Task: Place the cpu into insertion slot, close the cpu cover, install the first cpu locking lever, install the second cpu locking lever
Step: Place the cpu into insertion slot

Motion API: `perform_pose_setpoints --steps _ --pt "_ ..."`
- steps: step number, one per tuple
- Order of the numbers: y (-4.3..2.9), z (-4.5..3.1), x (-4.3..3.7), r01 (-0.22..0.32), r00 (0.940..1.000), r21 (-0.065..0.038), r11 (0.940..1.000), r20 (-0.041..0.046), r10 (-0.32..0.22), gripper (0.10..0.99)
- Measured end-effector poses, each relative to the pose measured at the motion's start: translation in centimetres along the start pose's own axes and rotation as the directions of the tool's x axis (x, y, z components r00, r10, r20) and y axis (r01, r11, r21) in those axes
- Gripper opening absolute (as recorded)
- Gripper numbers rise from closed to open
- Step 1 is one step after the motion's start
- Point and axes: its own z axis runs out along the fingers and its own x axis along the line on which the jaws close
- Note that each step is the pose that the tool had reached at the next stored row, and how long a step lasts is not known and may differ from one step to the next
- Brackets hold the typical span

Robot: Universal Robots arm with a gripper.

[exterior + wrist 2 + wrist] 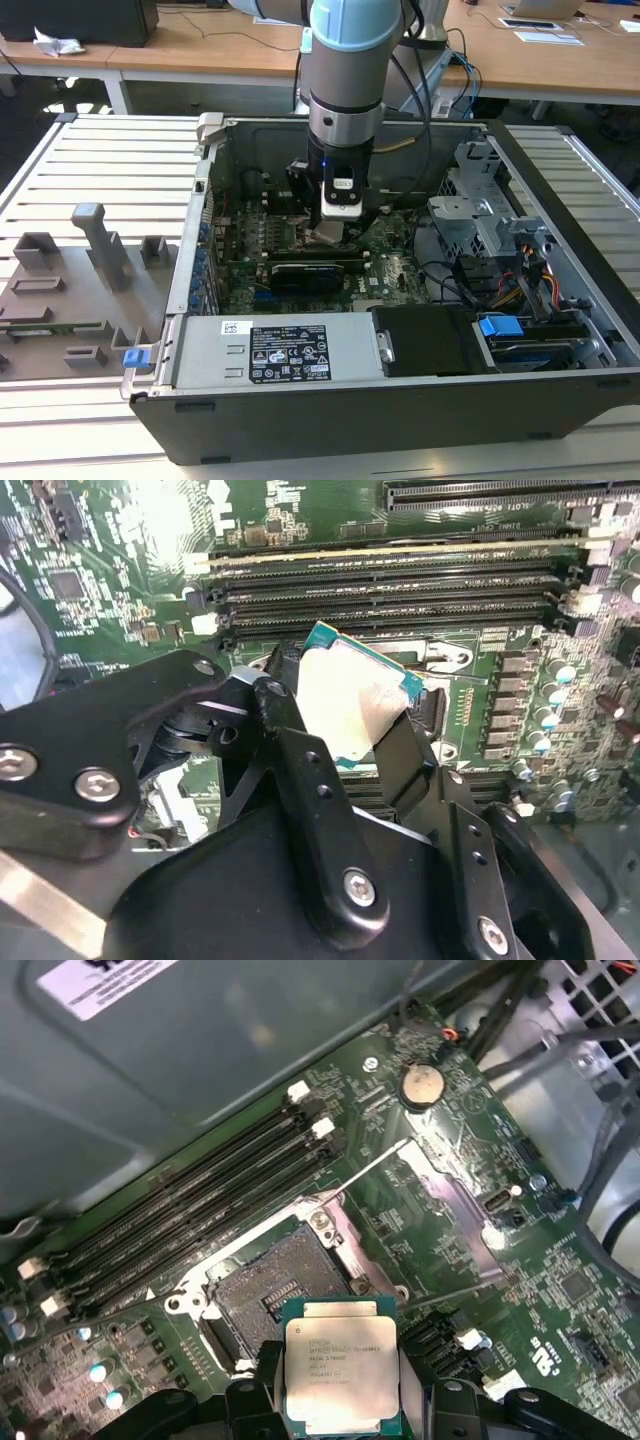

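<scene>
Silvery-topped, the cpu is clenched in your claw, hovering near the bare insertion slot with the cpu cover apparently swung open, so you're on step one, and seating it calls for squaring its edges to the slot.

cpu lower part hidden behind jaws (second wrist view); tiny, unclear in exterior view.
</scene>
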Motion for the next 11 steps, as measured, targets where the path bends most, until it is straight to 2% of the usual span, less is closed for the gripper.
perform_pose_setpoints --steps 3,7,11 --pt "0.00 0.02 0.00 -0.041 0.9992 0.001 0.9992 0.0042 0.041 0.545" --pt "0.00 0.04 0.00 -0.106 0.9943 0.002 0.9944 0.0107 0.106 0.545" --pt "0.00 0.06 0.00 -0.162 0.9866 0.002 0.9868 0.0162 0.162 0.545"
